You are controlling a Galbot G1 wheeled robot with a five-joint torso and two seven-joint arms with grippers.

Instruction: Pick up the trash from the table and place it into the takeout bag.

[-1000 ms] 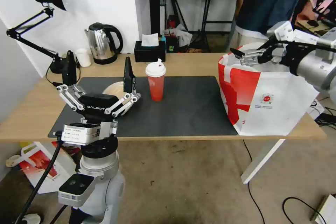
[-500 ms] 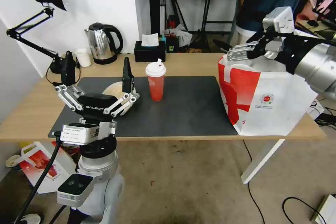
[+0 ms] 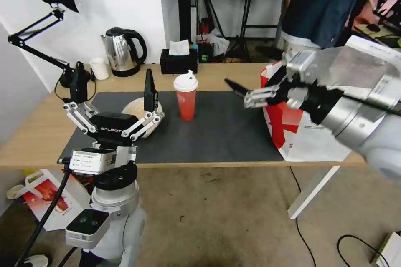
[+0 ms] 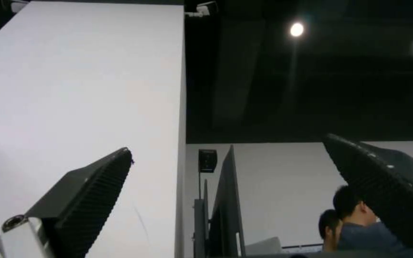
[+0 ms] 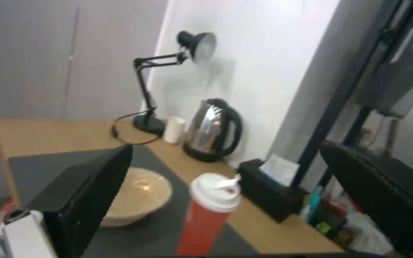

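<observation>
Facing red cup (image 3: 186, 96), R hand (image 3: 239, 91) open

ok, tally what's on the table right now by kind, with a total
Cups: 2, red cup and small white cup
Bowls: 1, beige bowl
Bags: 1, takeout bag
Kettles: 1, kettle
Lamps: 1, desk lamp
Tissue boxes: 1, tissue box
Mats: 1, black mat
Total: 8
</observation>
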